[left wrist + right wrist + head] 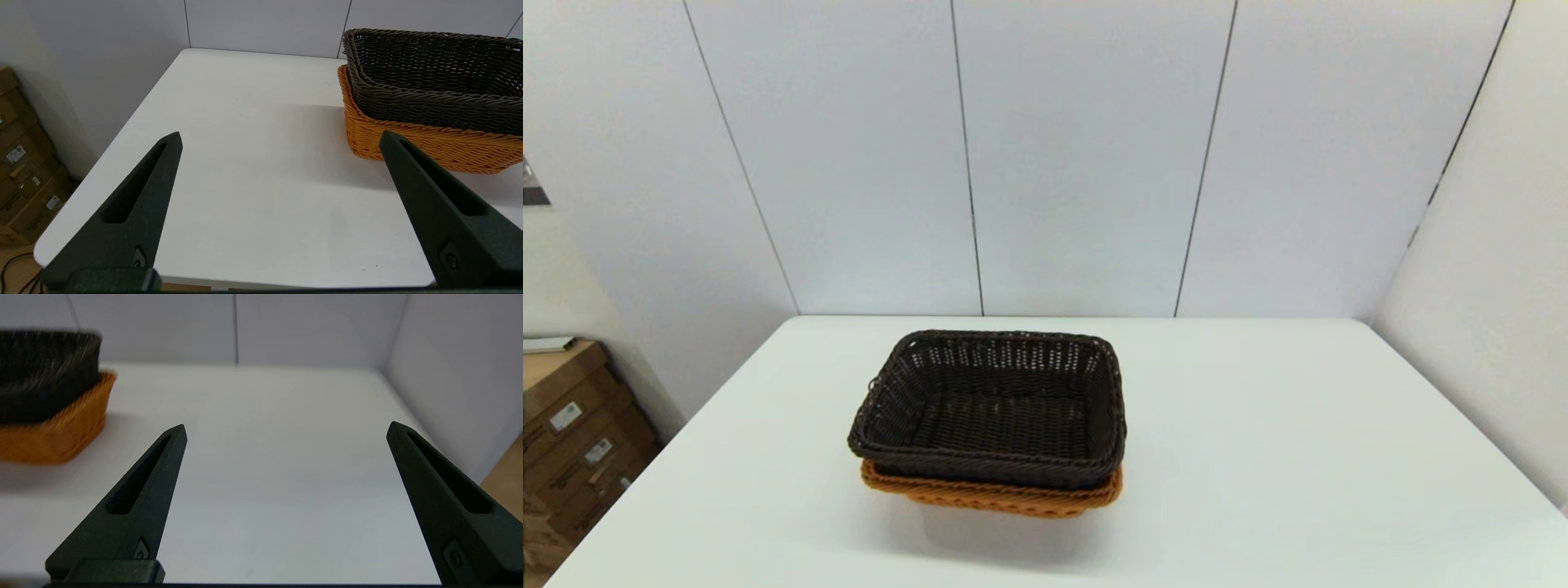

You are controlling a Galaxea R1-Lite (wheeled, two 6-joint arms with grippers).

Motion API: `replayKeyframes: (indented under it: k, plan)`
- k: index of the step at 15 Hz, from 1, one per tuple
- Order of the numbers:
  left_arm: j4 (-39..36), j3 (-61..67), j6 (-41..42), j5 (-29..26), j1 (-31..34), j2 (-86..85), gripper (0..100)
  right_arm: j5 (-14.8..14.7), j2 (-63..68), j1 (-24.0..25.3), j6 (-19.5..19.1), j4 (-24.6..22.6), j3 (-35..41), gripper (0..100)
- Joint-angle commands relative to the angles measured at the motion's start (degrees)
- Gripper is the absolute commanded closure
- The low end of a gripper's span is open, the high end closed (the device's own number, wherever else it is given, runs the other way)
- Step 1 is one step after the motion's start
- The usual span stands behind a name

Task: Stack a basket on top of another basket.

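Note:
The dark brown basket (988, 408) sits nested inside the orange-tan basket (992, 494) near the middle of the white table; only the tan rim and lower wall show beneath it. Neither arm appears in the head view. In the left wrist view my left gripper (280, 139) is open and empty above the table's near left part, with the dark basket (433, 77) on the orange-tan basket (429, 139) off to one side. My right gripper (286, 430) is open and empty over bare table on the right, and the stacked dark basket (45, 371) and orange-tan basket (61, 428) lie apart from it.
The white table (1298, 457) is bounded by pale wall panels at the back and on the right. Cardboard boxes (572, 433) stand on the floor past the table's left edge. The boxes (20, 163) also show in the left wrist view.

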Motion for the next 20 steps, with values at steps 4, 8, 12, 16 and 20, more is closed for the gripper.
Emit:
replayKeyframes:
  k: [4,8,12,16,20]
  plan:
    - [0.02,0.02,-0.07,0.05,0.01,-0.01,0,-1.13,0.18,-0.01,1.89,-0.26,0.44,0]
    - [0.02,0.02,-0.07,0.05,0.01,-0.01,0,-1.13,0.18,0.08,1.89,-0.18,0.35,0]
    - [0.02,0.02,-0.07,0.05,0.01,-0.01,0,-1.13,0.09,0.08,1.80,-0.18,0.35,0]
    - [0.02,0.02,-0.07,0.05,0.01,-0.01,0,-1.13,0.09,0.08,1.89,-0.26,0.44,0]
    - [0.02,0.02,-0.07,0.05,0.01,-0.01,0,-1.13,0.18,0.08,1.80,-0.35,0.44,0]
